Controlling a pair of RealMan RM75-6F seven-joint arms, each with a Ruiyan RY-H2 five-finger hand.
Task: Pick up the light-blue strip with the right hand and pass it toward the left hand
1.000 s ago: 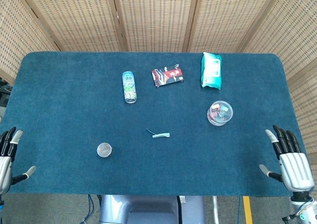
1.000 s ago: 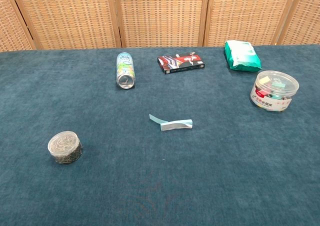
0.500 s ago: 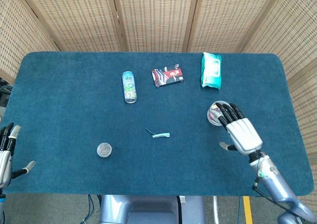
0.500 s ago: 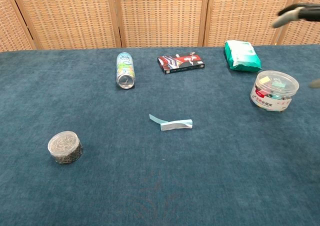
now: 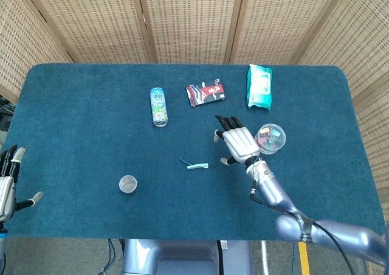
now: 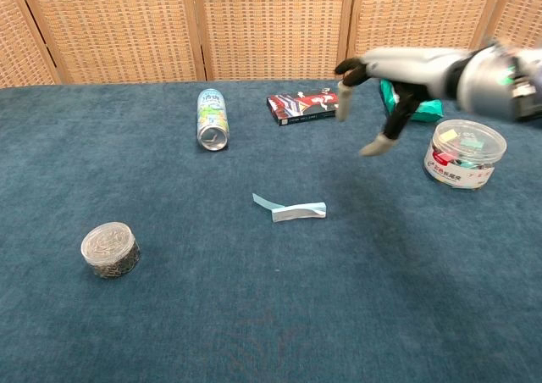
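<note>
The light-blue strip (image 5: 196, 165) (image 6: 292, 210) lies flat on the blue table near its middle, with nothing touching it. My right hand (image 5: 237, 142) (image 6: 381, 78) hovers above the table just right of the strip, fingers spread, holding nothing. My left hand (image 5: 7, 184) stays at the table's front left corner, fingers apart and empty; the chest view does not show it.
A drink can (image 5: 158, 106) lies at the back left, a dark packet (image 5: 205, 93) and a green wipes pack (image 5: 259, 86) at the back. A clear tub of small items (image 5: 271, 137) stands right of my right hand. A small round tin (image 5: 127, 184) sits front left.
My right hand has swept from the table's front right corner leftward past the clear tub to just right of the strip. The left hand barely shifted.
</note>
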